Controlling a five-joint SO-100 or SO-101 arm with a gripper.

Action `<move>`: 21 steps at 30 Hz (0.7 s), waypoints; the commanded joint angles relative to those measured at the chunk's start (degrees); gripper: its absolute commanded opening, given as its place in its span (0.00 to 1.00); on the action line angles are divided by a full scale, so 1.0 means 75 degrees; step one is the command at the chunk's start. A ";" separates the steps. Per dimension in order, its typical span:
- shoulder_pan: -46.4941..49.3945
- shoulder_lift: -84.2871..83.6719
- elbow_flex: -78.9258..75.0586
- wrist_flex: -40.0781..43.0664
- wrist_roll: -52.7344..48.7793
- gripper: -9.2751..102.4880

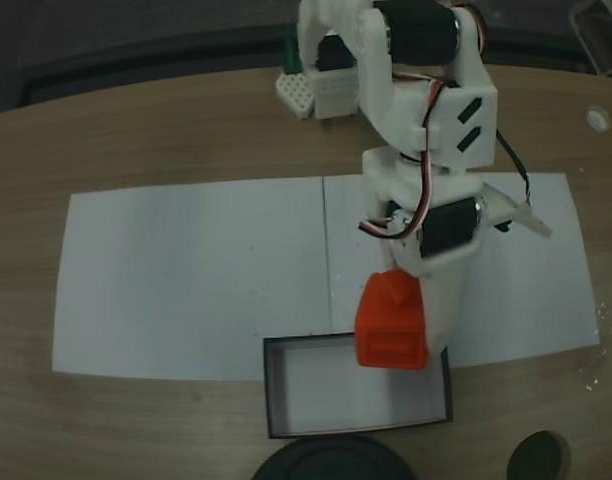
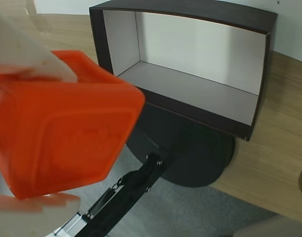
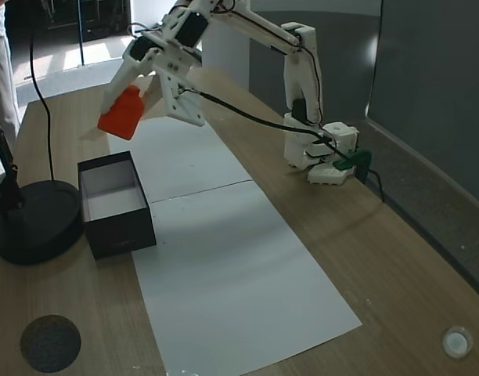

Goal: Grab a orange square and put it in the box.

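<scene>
My gripper [image 1: 398, 330] is shut on the orange square [image 1: 391, 322], a bright orange-red cube with a small knob on its top face. It hangs in the air over the far right corner of the box [image 1: 276, 400] in a fixed view. In another fixed view the orange square [image 3: 123, 113] is held high above the box [image 3: 114, 227], toward its far end. The wrist view shows the orange square [image 2: 62, 133] large at the left between pale fingers [image 2: 27, 49], with the box [image 2: 262, 84] open ahead, its pale floor bare.
White paper sheets [image 1: 186, 280] cover the wooden table. A black round stand base [image 3: 32, 219] sits right beside the box. The arm's base [image 3: 318, 157] stands at the table's far edge. A dark disc [image 3: 50, 342] and a small white cap [image 3: 456, 341] lie near the table edges.
</scene>
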 commanded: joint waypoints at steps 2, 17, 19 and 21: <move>0.0164 -0.1008 -0.1523 -0.0012 0.0316 0.13; 0.0023 -0.2297 -0.2203 0.0750 0.0773 0.42; 0.0000 -0.2250 -0.2215 0.0879 0.0773 0.41; -0.0012 -0.2191 -0.2355 0.1066 0.0773 0.41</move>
